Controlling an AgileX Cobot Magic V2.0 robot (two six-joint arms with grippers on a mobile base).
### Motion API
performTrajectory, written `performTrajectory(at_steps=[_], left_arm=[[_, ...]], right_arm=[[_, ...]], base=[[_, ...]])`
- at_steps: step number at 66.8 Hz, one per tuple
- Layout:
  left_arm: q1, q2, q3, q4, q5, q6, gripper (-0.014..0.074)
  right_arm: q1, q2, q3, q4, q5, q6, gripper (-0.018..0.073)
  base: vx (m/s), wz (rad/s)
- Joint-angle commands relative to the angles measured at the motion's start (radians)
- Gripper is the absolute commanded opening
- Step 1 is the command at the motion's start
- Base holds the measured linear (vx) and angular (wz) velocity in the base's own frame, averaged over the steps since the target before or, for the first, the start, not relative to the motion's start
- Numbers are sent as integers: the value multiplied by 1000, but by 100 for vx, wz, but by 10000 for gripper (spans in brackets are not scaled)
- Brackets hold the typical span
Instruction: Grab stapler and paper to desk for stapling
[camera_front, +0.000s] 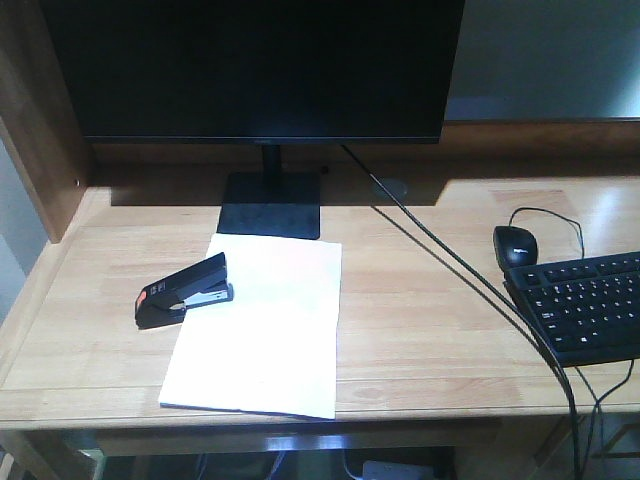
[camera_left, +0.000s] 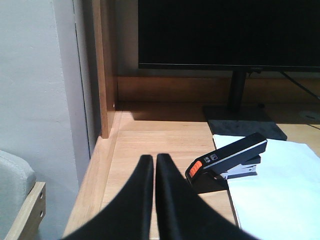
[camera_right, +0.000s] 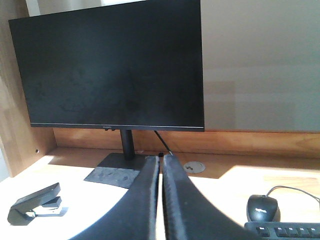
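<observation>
1. Light-brown wood fills the scene: a desk (camera_front: 420, 330) with visible plank grain, a raised wooden back edge, and an upright wooden side panel (camera_front: 35, 130) at its far left.
2. From the left wrist view, the left gripper (camera_left: 154, 161) hangs over the left end of the desk, its two black fingers (camera_left: 135, 200) pressed together with only a thin line between them, holding nothing.
3. Just right of that gripper sits the stapler (camera_front: 183, 290), small and black with an orange-red patch at its left end. Its right end rests on the upper left edge of the paper (camera_front: 262, 330) and its left end sits on bare wood.
4. That paper is one large white sheet lying flat on the desk, its far edge touching or just short of the monitor's base and its near edge close to the front of the desk.
5. Behind the paper stands a big dark monitor (camera_front: 250, 65) on a flat black base (camera_front: 270, 205), screen off.
6. A black cable (camera_front: 450, 260) runs from behind the monitor diagonally across the wood to the front right edge.
7. From the right wrist view, the right gripper (camera_right: 161, 159) is raised in front of the monitor stand, fingers (camera_right: 177, 200) together, empty.
8. At far right lie a black mouse (camera_front: 515, 243) and, nearer the front, a black keyboard (camera_front: 585, 305), partly cut off by the frame.
</observation>
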Motion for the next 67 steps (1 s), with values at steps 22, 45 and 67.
performTrajectory(at_steps=[22, 45, 67], left_arm=[[0, -20, 94, -105, -221, 71, -7], [-48, -20, 94, -83, -223, 135, -7], [-69, -20, 94, -84, -223, 135, -7]], right_arm=[[-4, 12, -25, -18, -62, -2, -9], [-4, 12, -25, -18, -62, -2, -9], [-4, 12, -25, -18, -62, -2, -9]], base=[[0, 0], [0, 0], [0, 0]])
